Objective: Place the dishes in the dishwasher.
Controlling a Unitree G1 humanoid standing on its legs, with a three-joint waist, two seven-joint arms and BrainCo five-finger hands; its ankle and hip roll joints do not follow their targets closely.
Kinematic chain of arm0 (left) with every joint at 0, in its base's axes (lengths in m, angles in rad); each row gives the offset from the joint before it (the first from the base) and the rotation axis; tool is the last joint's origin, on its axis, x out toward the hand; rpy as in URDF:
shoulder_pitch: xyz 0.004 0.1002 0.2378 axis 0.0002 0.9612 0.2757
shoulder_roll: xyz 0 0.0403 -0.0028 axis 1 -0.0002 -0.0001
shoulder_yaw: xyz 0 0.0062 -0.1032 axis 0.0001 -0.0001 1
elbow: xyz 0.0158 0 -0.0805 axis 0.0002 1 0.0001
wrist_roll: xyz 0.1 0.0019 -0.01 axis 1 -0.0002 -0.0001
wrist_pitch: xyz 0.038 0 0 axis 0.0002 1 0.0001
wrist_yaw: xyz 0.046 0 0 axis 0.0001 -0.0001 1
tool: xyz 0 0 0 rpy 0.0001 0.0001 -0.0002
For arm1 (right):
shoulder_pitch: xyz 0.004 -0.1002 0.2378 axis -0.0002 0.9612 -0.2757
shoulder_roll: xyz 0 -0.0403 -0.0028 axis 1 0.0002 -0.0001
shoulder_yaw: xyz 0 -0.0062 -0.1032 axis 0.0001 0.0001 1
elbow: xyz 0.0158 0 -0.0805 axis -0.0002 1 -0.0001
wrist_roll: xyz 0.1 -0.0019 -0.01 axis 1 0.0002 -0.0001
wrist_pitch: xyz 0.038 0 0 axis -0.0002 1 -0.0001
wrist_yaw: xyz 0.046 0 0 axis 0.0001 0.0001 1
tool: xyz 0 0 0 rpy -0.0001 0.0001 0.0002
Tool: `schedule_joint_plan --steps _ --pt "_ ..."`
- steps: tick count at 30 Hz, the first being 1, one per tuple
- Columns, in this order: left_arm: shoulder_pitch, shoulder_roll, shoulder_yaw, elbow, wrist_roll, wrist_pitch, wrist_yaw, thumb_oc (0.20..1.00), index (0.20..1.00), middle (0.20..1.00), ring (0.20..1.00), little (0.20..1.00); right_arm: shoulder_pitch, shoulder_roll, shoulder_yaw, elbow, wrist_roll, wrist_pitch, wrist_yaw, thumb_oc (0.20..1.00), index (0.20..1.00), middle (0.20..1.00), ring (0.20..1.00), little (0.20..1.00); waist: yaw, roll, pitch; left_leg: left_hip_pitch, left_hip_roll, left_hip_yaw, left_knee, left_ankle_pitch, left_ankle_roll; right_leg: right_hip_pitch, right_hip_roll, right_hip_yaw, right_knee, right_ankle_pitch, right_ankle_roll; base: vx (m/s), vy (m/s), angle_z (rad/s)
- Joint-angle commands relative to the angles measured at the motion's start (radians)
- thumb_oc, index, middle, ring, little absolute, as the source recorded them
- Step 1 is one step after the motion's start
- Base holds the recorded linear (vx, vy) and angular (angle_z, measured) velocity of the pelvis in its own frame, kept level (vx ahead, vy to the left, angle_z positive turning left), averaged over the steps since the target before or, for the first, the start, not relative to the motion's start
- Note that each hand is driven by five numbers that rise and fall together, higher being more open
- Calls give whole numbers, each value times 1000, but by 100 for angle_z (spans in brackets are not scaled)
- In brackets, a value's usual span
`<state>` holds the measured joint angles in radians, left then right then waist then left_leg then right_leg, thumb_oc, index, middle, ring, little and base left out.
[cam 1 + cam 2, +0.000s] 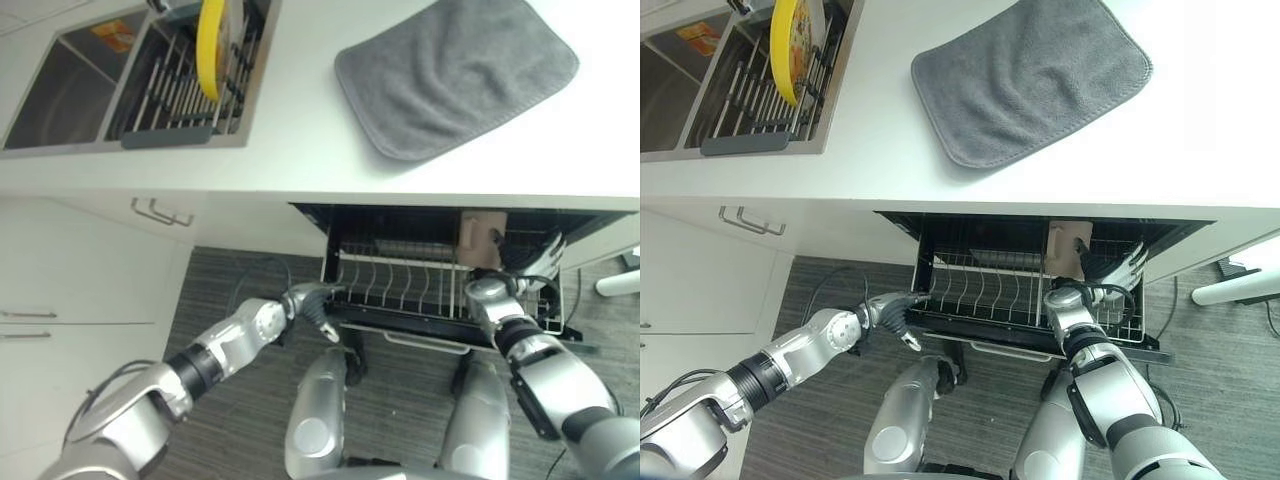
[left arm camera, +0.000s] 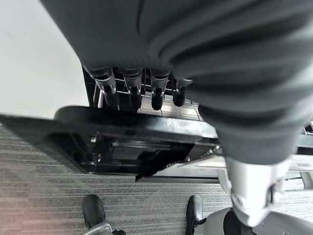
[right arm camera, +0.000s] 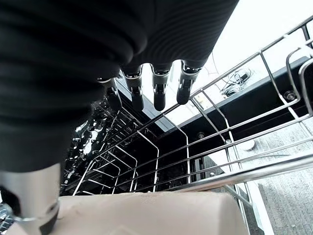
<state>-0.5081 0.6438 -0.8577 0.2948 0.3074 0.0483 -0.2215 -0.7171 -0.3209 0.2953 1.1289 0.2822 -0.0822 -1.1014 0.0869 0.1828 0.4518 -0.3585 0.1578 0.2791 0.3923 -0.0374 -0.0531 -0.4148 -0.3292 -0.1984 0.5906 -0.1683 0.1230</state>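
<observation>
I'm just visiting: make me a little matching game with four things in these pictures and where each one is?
Things:
1. yellow plate
2. grey towel
3. beige dish
4. left robot hand

Places:
A. at the dishwasher rack's left front corner
B. spread on the white counter
C. on edge in the sink's drying rack
D. standing in the dishwasher rack, by the right robot hand

Pairs: 1-C, 2-B, 3-D, 4-A

Dish (image 1: 1068, 245) in rack (image 1: 980, 292); towel (image 1: 1030, 75) above

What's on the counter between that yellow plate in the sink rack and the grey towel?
Nothing: between the yellow plate and the grey towel the white counter is bare, as both eye views show.
</observation>
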Motion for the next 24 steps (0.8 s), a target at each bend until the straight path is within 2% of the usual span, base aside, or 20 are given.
schedule_joint_plan --steps 1,4,5,6,7,8,9,11,12,19,22,24 --pt "10 17 8 -49 52 6 3 1000 1000 1000 1000 1000 41 29 -47 -20 128 -58 -14 1000 1000 1000 1000 1000 14 -18 -5 51 -70 -62 16 -88 28 56 49 -23 -34 -3 6 46 10 0" --pt "22 19 15 -56 46 17 -4 1000 1000 1000 1000 1000 68 56 -63 -20 290 -152 101 1000 1000 1000 1000 1000 15 -23 -17 70 -70 -62 -10 -74 29 77 55 -22 -64 11 5 60 17 -1" --pt "38 15 24 -62 53 30 -8 1000 1000 1000 1000 1000 90 80 -76 -57 453 -277 309 1000 1000 1000 1000 1000 17 -27 -25 90 -71 -64 -39 -64 26 98 56 -22 -89 16 8 65 38 -3" --pt "48 14 31 -68 57 39 -6 1000 1000 1000 1000 1000 106 103 -68 -118 544 -317 429 1000 1000 1000 1000 1000 16 -32 -30 101 -71 -64 -57 -56 23 110 57 -24 -104 20 9 77 39 -4" --pt "54 14 34 -67 61 40 -3 1000 1000 1000 1000 1000 116 110 -58 -152 582 -323 469 1000 1000 1000 1000 1000 16 -35 -33 105 -70 -64 -68 -51 22 115 58 -24 -115 25 11 60 36 -4" --pt "64 12 41 -64 68 46 -1 1000 1000 1000 1000 1000 142 121 -46 -210 651 -327 551 1000 1000 1000 1000 1000 13 -41 -37 120 -71 -62 -86 -48 20 128 56 -26 -125 23 15 37 51 -8" --pt "75 9 52 -55 79 86 14 1000 1000 1000 1000 1000 189 137 -28 -292 731 -314 648 1000 1000 1000 1000 1000 8 -47 -52 135 -69 -59 -130 -23 16 144 60 -29 -161 40 20 46 66 -8" --pt "95 4 70 -46 86 131 38 1000 1000 1000 1000 1000 276 138 -19 -390 757 -301 696 1000 1000 1000 1000 1000 0 -56 -71 161 -69 -52 -183 -3 13 172 63 -34 -202 50 30 42 59 -3" --pt "122 1 96 -42 100 152 65 1000 1000 1000 1000 1000 353 121 -23 -456 791 -277 759 1000 1000 1000 1000 1000 -7 -63 -91 186 -69 -46 -228 13 12 202 68 -40 -237 58 38 38 50 3" --pt "188 3 199 -48 112 123 188 1000 1000 1000 1000 1000 509 104 -44 -590 830 -238 892 1000 1000 1000 1000 1000 -12 -86 -167 265 -69 -34 -313 42 11 311 67 -81 -327 75 50 23 20 5" --pt "218 2 263 -67 93 102 237 1000 1000 1000 1000 1000 545 118 -44 -641 832 -220 903 1000 1000 1000 1000 1000 -6 -98 -213 298 -64 -34 -338 52 12 353 65 -99 -354 85 53 38 3 7" --pt "241 -7 306 -74 49 94 230 1000 1000 1000 1000 1000 573 130 -43 -677 824 -199 881 1000 1000 1000 1000 1000 -4 -107 -248 327 -58 -31 -365 61 13 385 68 -108 -379 95 54 77 -4 4"
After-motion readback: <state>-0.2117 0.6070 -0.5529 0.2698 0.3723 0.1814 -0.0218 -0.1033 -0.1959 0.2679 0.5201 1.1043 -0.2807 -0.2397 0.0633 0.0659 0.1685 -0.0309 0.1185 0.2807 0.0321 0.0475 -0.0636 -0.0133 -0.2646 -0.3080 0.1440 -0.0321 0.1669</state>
